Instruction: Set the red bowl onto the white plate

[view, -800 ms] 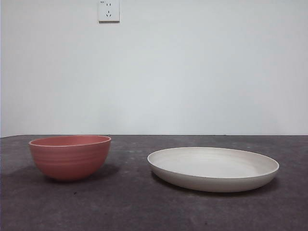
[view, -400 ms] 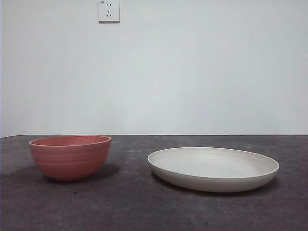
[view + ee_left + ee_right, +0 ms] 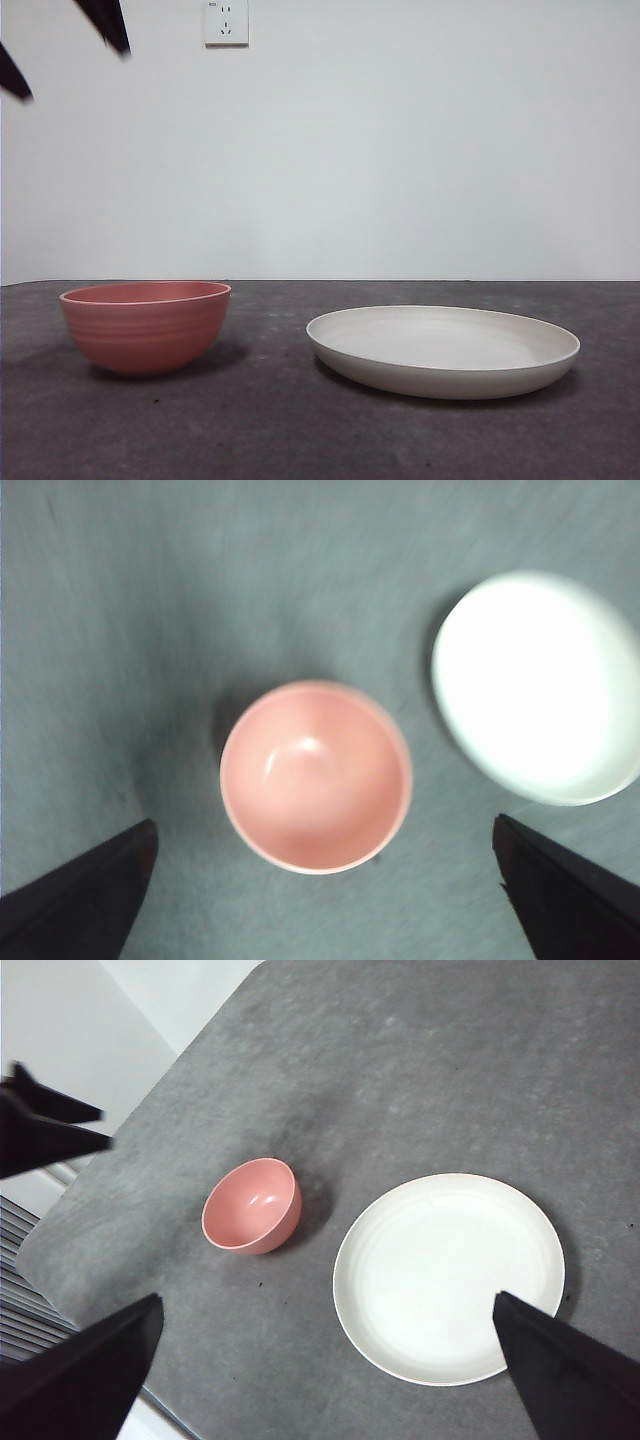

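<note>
The red bowl (image 3: 145, 328) stands upright and empty on the dark table, left of the white plate (image 3: 443, 350), with a gap between them. My left gripper (image 3: 75, 72) shows as two black tips at the top left, high above the bowl. In the left wrist view it (image 3: 323, 823) is open, looking down on the bowl (image 3: 316, 776), with the plate (image 3: 540, 685) beside it. My right gripper (image 3: 328, 1299) is open and empty, high above the table, over the bowl (image 3: 252, 1205) and plate (image 3: 448, 1278). The left gripper (image 3: 50, 1125) shows there too.
A white wall socket (image 3: 226, 22) sits on the back wall. The grey table's edge (image 3: 100, 1335) runs near the bowl's side in the right wrist view, with a white wall beyond.
The left gripper's two black tips have come into the front view at the top left. The bowl and the plate have not moved.
</note>
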